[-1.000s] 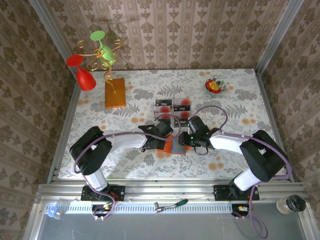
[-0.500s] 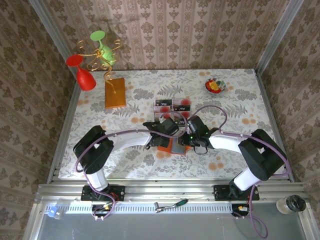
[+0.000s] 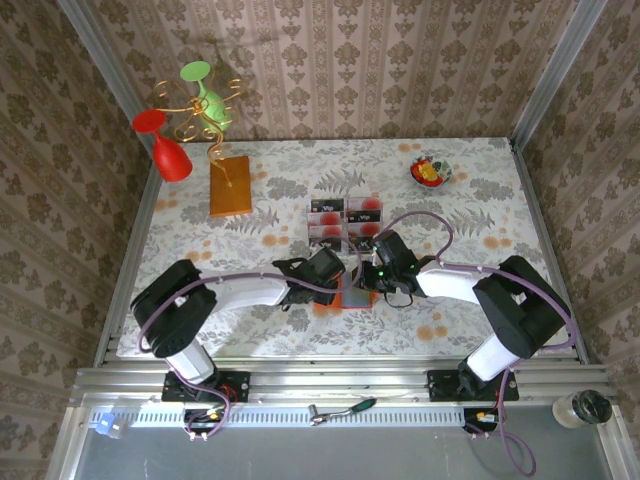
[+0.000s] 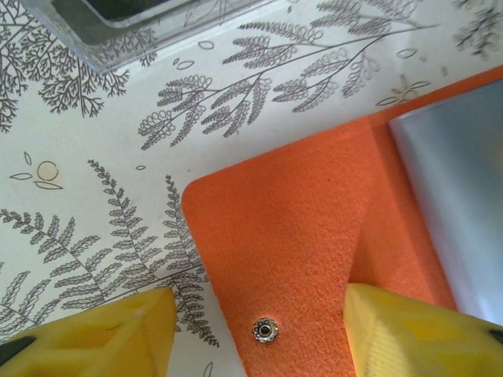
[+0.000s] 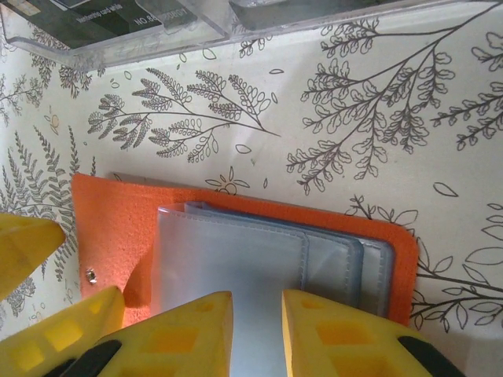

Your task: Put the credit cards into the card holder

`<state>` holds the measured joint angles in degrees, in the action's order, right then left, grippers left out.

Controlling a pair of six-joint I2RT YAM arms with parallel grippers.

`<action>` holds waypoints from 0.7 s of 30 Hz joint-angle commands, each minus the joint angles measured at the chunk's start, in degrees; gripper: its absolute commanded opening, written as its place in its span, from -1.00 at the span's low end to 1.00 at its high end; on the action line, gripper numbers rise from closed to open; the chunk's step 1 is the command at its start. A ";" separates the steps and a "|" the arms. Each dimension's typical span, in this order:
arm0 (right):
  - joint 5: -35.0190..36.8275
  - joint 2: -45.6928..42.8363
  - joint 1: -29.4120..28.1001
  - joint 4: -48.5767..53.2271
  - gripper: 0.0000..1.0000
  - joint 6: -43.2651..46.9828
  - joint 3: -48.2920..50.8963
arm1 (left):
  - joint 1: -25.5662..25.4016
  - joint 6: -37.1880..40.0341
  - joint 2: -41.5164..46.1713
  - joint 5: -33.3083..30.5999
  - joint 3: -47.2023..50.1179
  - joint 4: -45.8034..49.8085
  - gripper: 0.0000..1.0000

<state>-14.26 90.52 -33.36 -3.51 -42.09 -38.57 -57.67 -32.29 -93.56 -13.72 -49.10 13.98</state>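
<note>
Near the table's middle, toward its front edge, the card holder (image 3: 345, 296) lies open. Left gripper (image 4: 255, 308) has just spread wide and now straddles the orange flap (image 4: 299, 228) without gripping it. Right gripper (image 5: 258, 308) is nearly closed over the sleeves (image 5: 236, 255); whether it's pinching or pressing, can't tell. Credit cards (image 3: 327, 208) are still in the clear tray (image 5: 118, 53), so probably a card fetch next.
</note>
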 commanded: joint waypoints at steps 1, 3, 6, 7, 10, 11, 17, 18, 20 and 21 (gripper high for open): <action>-1.47 1.10 0.14 -0.49 -0.50 -1.50 -0.90 | -0.16 1.89 2.87 2.23 2.56 -6.23 0.22; -1.38 1.11 0.12 -0.62 -0.50 -1.80 -0.71 | -0.21 2.54 3.75 2.78 3.75 -7.99 0.24; -1.39 0.97 0.15 -1.49 -0.50 -2.50 0.04 | -0.18 3.48 4.11 3.77 4.45 -9.76 0.27; -1.38 0.94 0.14 -1.85 -0.50 -2.79 0.29 | -0.18 3.83 4.01 4.17 4.45 -10.28 0.29; -1.60 0.87 0.14 -2.97 -0.51 -3.58 1.00 | -0.16 4.71 3.76 5.26 4.63 -11.99 0.32; -1.76 0.76 0.14 -3.17 -0.51 -3.79 1.11 | -0.17 5.12 3.62 5.62 4.67 -12.52 0.32; -2.16 0.14 0.14 -3.99 -0.51 -5.12 1.21 | -0.09 5.22 3.22 5.11 4.38 -11.66 0.34; -2.39 0.02 0.21 -4.34 -0.51 -5.39 1.30 | -0.15 5.26 3.07 5.10 4.54 -11.84 0.34; -2.55 0.05 0.15 -4.58 -0.51 -5.93 1.39 | -0.14 5.22 3.21 5.36 5.24 -12.92 0.34; -2.45 0.01 0.16 -4.42 -0.51 -5.99 1.30 | -0.08 5.22 3.27 5.38 5.48 -13.13 0.34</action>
<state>-15.55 90.74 -33.36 -7.07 -46.76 -38.09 -57.67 -28.23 -90.85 -8.78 -44.77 2.02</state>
